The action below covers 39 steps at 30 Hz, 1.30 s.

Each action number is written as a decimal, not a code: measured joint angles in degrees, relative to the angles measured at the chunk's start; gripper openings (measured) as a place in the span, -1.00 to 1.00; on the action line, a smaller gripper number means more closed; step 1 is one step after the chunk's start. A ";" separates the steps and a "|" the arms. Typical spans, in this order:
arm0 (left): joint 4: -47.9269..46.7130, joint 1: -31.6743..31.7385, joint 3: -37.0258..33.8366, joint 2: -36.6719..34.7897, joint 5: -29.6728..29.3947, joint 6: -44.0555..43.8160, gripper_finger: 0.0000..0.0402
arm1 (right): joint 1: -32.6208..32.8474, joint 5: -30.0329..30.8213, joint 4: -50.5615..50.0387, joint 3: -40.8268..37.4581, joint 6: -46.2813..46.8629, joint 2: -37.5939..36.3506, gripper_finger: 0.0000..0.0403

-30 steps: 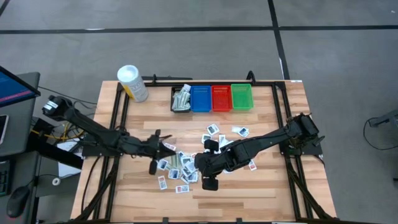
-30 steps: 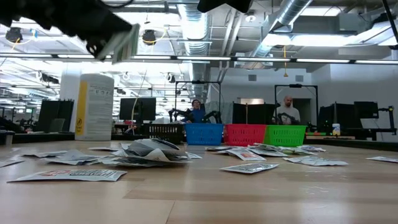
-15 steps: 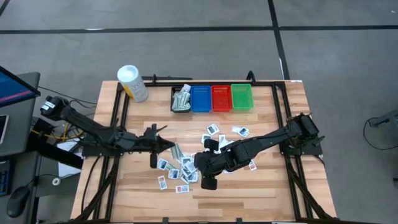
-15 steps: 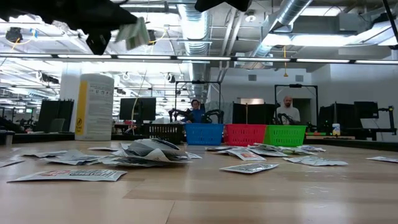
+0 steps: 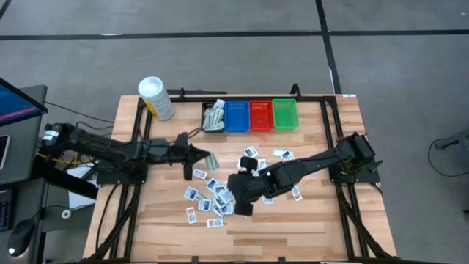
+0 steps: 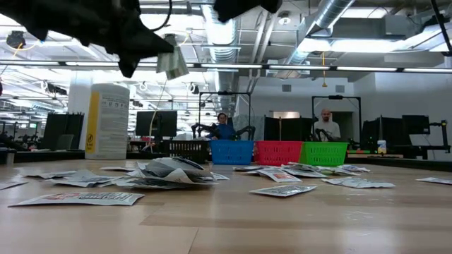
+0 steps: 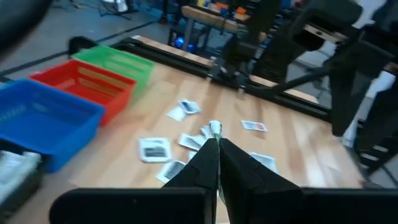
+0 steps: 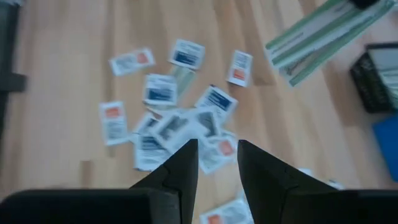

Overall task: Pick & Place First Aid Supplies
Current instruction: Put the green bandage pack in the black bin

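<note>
Yellow-labelled tub (image 5: 156, 98) — its print unreadable.

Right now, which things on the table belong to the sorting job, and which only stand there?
Job:
- green-striped packet held in the shut left gripper, above the table
- scattered packets on the wood
- right gripper, open over the pile
- black bin, blue bin, red bin, green bin

Lying about:
- white tub with yellow label

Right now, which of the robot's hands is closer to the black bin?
The left hand, holding a packet just in front of the black bin. The right hand hangs farther off, over the packet pile.
</note>
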 joint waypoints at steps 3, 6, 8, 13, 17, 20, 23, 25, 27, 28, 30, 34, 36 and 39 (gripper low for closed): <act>-0.02 5.42 0.00 0.00 2.65 2.28 -0.94 | -1.66 0.00 -2.11 0.00 -0.71 -0.04 -0.47; -0.39 11.51 0.00 0.08 5.41 4.45 -0.94 | -3.46 -0.20 -4.89 0.00 -0.90 -0.09 -0.47; -0.35 15.86 0.00 0.11 7.60 5.20 -0.94 | -4.57 -0.28 -6.01 0.00 -2.03 -0.09 -0.47; -0.28 26.34 0.12 0.53 12.82 7.19 -0.94 | -7.53 -0.45 -7.87 -0.05 -7.44 -1.42 -0.47; -0.28 32.76 2.44 3.74 16.33 10.28 -0.94 | -11.00 -0.65 -10.72 -0.09 -14.26 -2.29 -0.47; -0.30 35.86 5.91 8.51 17.62 12.30 -0.94 | -14.59 -1.37 -11.10 -0.07 -20.19 -2.36 -0.47; -0.31 37.75 9.65 14.14 19.47 15.49 -0.94 | -18.10 -3.44 -10.90 -0.07 -23.99 -2.36 -0.47; -0.30 38.59 11.67 17.52 20.32 16.76 -0.94 | -19.93 -4.89 -10.88 -0.07 -25.48 -2.08 -0.47; -0.32 39.08 13.10 20.05 20.34 16.92 -0.94 | -21.18 -5.82 -11.21 -0.09 -26.17 -1.79 -0.47; -0.31 39.14 13.47 20.83 20.39 16.90 -0.94 | -21.58 -6.12 -11.48 -0.09 -26.50 -1.77 -0.47; -0.90 39.16 13.55 21.05 22.12 15.60 -0.94 | -22.02 -5.86 -11.80 -0.31 -27.06 -1.92 -0.47; -7.13 37.69 13.55 15.68 29.42 13.88 -0.95 | -22.37 -4.72 -12.36 -2.80 -26.39 -2.84 -0.47; -10.09 36.04 13.51 12.33 31.37 14.10 -0.96 | -22.49 -4.72 -10.68 -4.99 -25.36 -4.48 -0.47; -12.89 33.05 13.46 7.75 32.54 14.11 -0.96 | -22.37 -4.78 -4.73 -9.32 -22.31 -6.66 -0.47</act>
